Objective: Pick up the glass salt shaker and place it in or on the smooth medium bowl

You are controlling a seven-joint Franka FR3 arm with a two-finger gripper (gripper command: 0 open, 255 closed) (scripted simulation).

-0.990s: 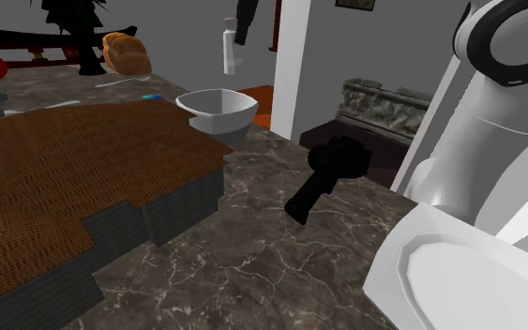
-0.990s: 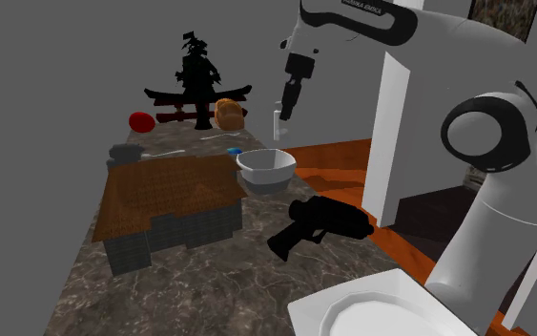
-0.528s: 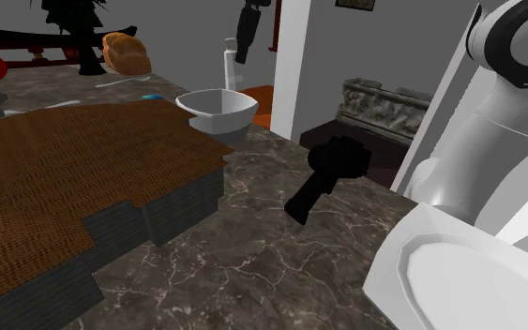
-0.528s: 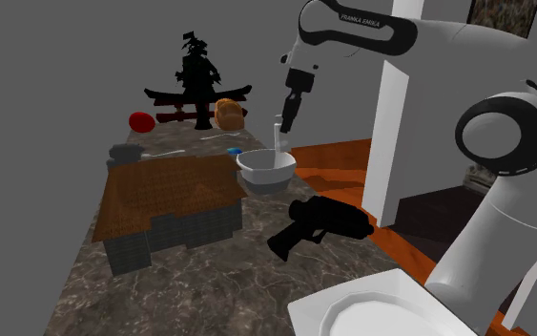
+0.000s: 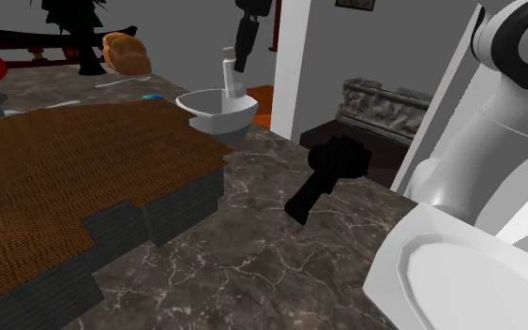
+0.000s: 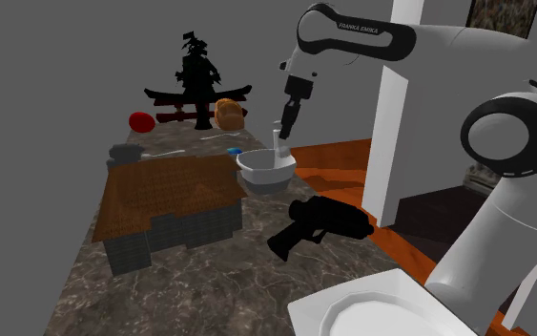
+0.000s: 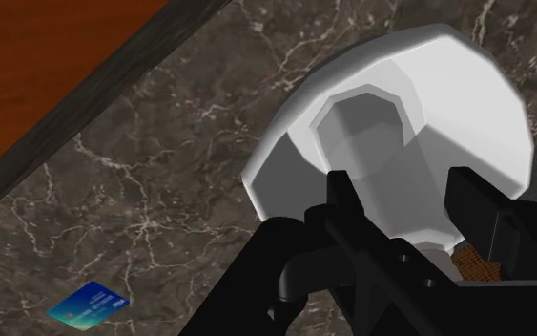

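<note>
White shaker (image 5: 227,71) upright in white bowl (image 5: 205,116)

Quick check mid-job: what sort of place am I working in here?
Probably a home kitchen or dining counter: a dark marble worktop carrying a white bowl, a bread loaf and a white plate.

The salt shaker (image 5: 227,71) is in the bowl (image 5: 213,116) on the counter (image 5: 271,234), beside the model house.

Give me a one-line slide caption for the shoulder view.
Black pincer holds the pale salt shaker upright inside the white bowl on a dark marbled counter.
</note>
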